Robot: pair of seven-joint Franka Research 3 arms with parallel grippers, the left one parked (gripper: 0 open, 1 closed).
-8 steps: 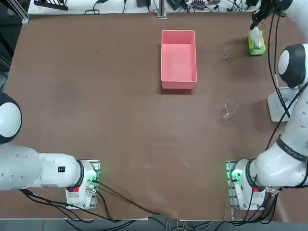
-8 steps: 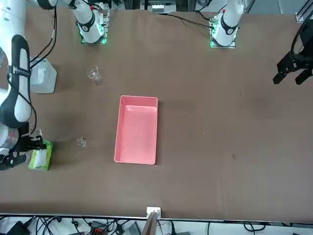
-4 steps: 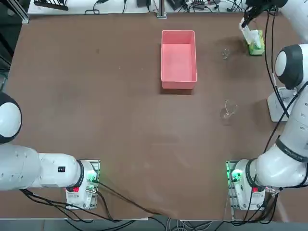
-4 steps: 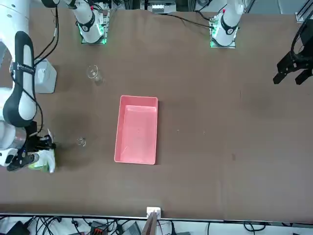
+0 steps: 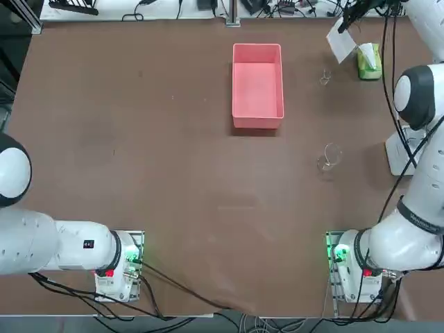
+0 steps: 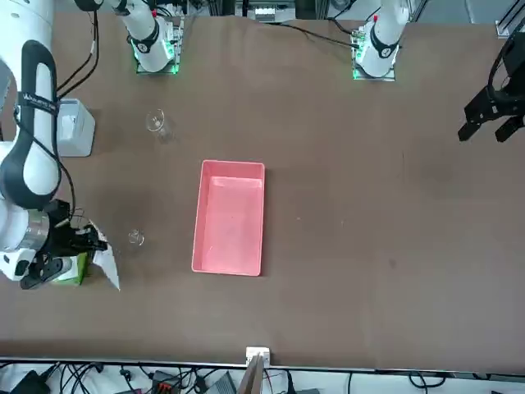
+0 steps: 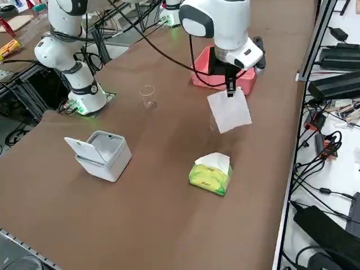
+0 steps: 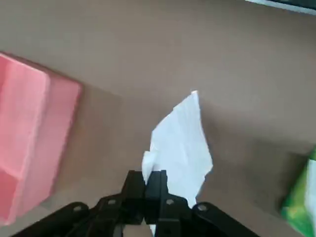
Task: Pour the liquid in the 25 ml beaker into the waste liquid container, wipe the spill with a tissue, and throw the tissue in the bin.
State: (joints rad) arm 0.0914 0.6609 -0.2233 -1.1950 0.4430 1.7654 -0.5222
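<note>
Right side view: right claw (image 7: 229, 91) pinches tissue (image 7: 229, 111), now pulled free | tissue pack (image 7: 210, 175) sits below claw | 25 ml beaker (image 5: 325, 77) nearby | wiping comes next

the right arm is stretched far out across the table toward its far right corner, white links rising from the base and bending over at the elbow, cables trailing along it. its wrist is turned so the right gripper (image 7: 229, 93) points down, hanging above the tabletop and not touching it. the two black fingers (image 8: 157, 190) are pressed tight together, pinching the top corner of the tissue (image 7: 229, 110), which dangles free below them in the air
</note>
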